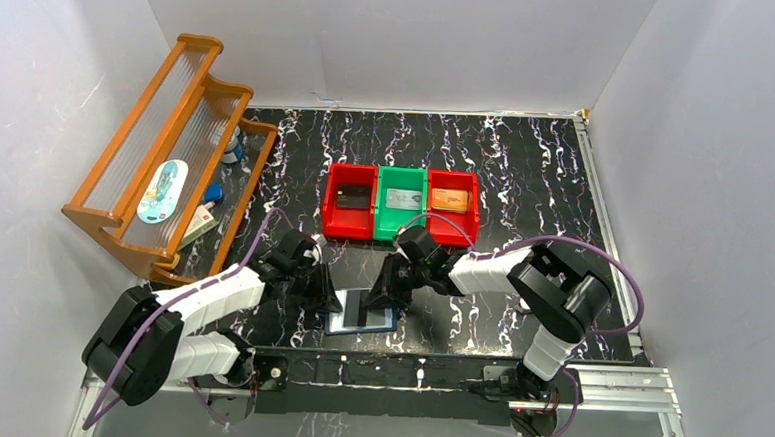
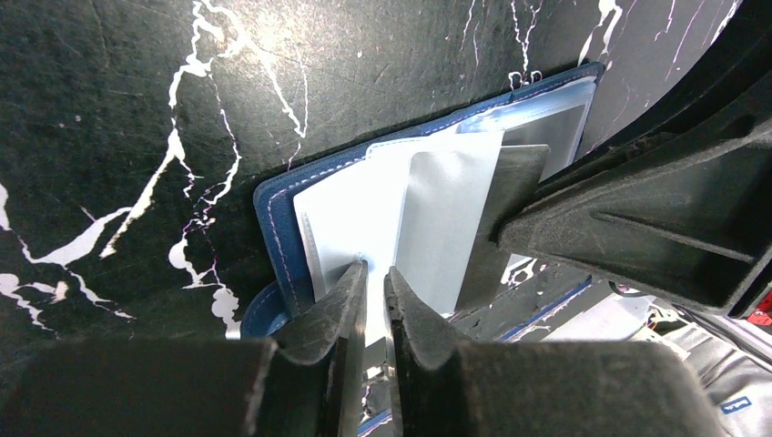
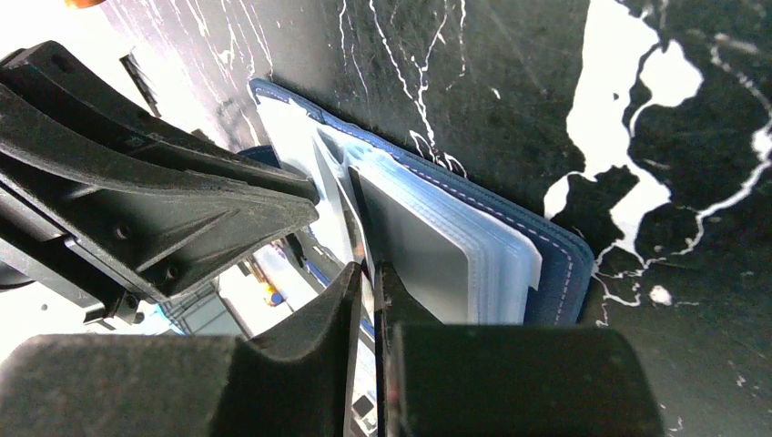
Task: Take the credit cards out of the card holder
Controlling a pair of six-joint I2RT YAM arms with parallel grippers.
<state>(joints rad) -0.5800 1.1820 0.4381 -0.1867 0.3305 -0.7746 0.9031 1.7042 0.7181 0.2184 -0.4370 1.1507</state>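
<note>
The navy-blue card holder point(image 1: 361, 314) lies open on the black marbled table between my two grippers. My left gripper point(image 1: 321, 293) is shut on a pale clear sleeve point(image 2: 364, 209) at the holder's left end. My right gripper point(image 1: 388, 293) is slightly open around a thin dark grey credit card point(image 2: 519, 182) standing up out of the sleeves. In the right wrist view the jaws point(image 3: 367, 270) are around that thin edge beside the stack of sleeves point(image 3: 496, 246). A grey card point(image 3: 414, 250) sits in the top sleeve. The blue cover point(image 3: 551, 264) lies under the stack.
Three bins stand in a row behind the holder: a red one point(image 1: 335, 221) with a dark card, a green one point(image 1: 400, 222) with a silver-grey card, a red one point(image 1: 468, 223) with an orange card. A wooden rack point(image 1: 166, 157) stands at the far left.
</note>
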